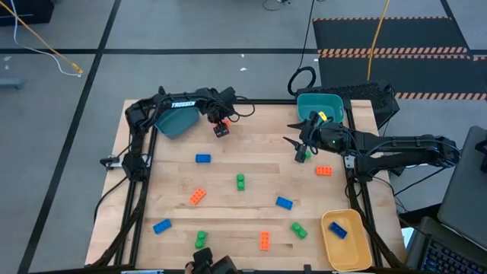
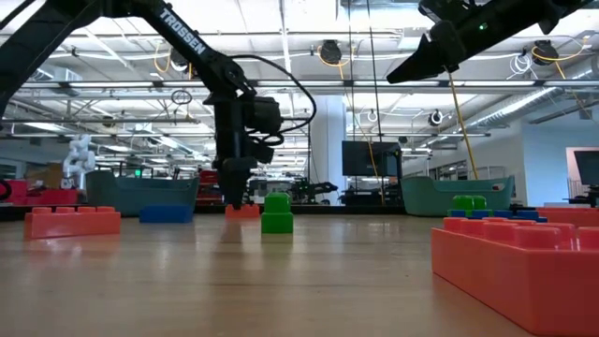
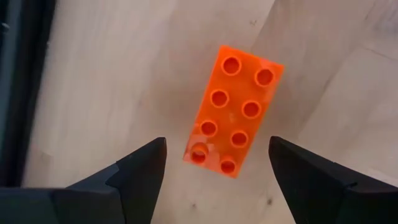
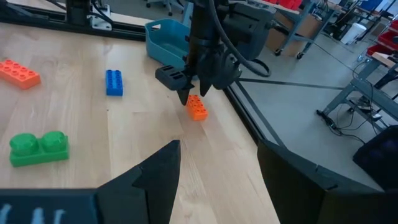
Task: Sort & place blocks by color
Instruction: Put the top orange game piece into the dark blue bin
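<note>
Small studded blocks lie scattered flat on the wooden table. My left gripper (image 3: 217, 143) is open near the far edge and points straight down. Its two fingers stand on either side of an orange block (image 3: 235, 112) without touching it; the high view shows this orange block (image 1: 221, 131) beside a teal bin (image 1: 176, 120). My right gripper (image 4: 217, 174) is open and empty. It is raised well above the table (image 2: 412, 67), over a green block (image 1: 302, 156) at the far right.
Loose on the table are blue blocks (image 1: 202, 158) (image 1: 284, 202) (image 1: 161, 226), green ones (image 1: 240, 181) (image 1: 201, 238) (image 1: 297, 230) and orange ones (image 1: 197, 195) (image 1: 264, 240) (image 1: 324, 170). A second teal bin (image 1: 321, 106) stands at the far right. The yellow bin (image 1: 346, 247) at the near right holds a blue block (image 1: 337, 228).
</note>
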Robot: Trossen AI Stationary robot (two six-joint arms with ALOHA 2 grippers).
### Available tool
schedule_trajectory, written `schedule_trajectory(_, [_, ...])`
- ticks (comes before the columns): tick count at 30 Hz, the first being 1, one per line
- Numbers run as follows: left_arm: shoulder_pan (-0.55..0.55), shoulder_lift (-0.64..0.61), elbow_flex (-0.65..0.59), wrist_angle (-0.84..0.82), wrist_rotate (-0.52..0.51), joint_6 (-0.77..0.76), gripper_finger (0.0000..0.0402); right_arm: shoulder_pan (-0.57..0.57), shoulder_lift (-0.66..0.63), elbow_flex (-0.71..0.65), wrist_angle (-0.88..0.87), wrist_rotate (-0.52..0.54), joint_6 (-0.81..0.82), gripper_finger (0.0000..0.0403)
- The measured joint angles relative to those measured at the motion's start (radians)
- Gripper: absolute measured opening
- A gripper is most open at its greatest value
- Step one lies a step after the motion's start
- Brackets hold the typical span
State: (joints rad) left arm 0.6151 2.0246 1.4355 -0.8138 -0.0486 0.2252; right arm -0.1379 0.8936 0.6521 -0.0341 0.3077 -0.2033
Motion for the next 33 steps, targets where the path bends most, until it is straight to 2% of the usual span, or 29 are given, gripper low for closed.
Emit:
schedule_trajectory(12, [0.004,0.044,0.003,0.0,0.01,-0.004,0.0279,0.0,0.0,0.0,-0.001,0.0,-0.011,0.021])
schedule_trajectory(16, [-0.003,0.044,0.002,0.0,0.007,-0.001,0.0231,0.0,0.0,0.0,-0.001,0.0,-0.015,0.021])
schedule_trajectory(21, [-0.014,0.044,0.007,-0.012,0.0,-0.007,0.0134,0.0,0.0,0.0,-0.001,0.0,-0.019,0.021])
schedule_trajectory(29, [-0.007,0.035,0.126,-0.141,-0.064,-0.024,0.0136,0.0,0.0,0.0,-0.015,0.0,-0.019,0.021])
schedule_trajectory(33, [0.005,0.036,0.229,-0.287,-0.121,-0.025,0.0136,0.0,0.0,0.0,-0.035,0.0,-0.019,0.021])
